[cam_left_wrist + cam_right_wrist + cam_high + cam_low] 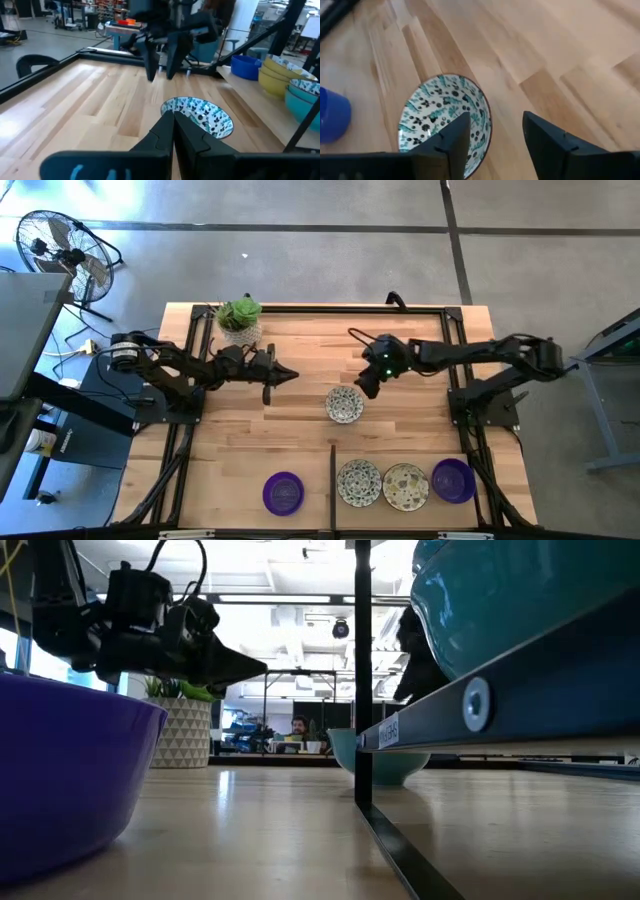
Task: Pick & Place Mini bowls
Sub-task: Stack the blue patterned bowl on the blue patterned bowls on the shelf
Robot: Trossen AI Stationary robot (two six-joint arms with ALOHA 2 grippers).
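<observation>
Wooden table (250, 440): small round bowls, some stacked, along the front edge; one cream-and-green patterned bowl (344, 404) mid-table, unplaced. Right gripper (368, 385) spread above it; left gripper (283, 375) pressed together.

You get bright, even light from above. The wooden table (300, 450) shows only soft, small shadows under the arms. In the low view, ceiling lights glare white, and the near purple bowl (60, 780) looks blurry. The left wrist view is fuzzy at its own fingers (172, 137).
</observation>
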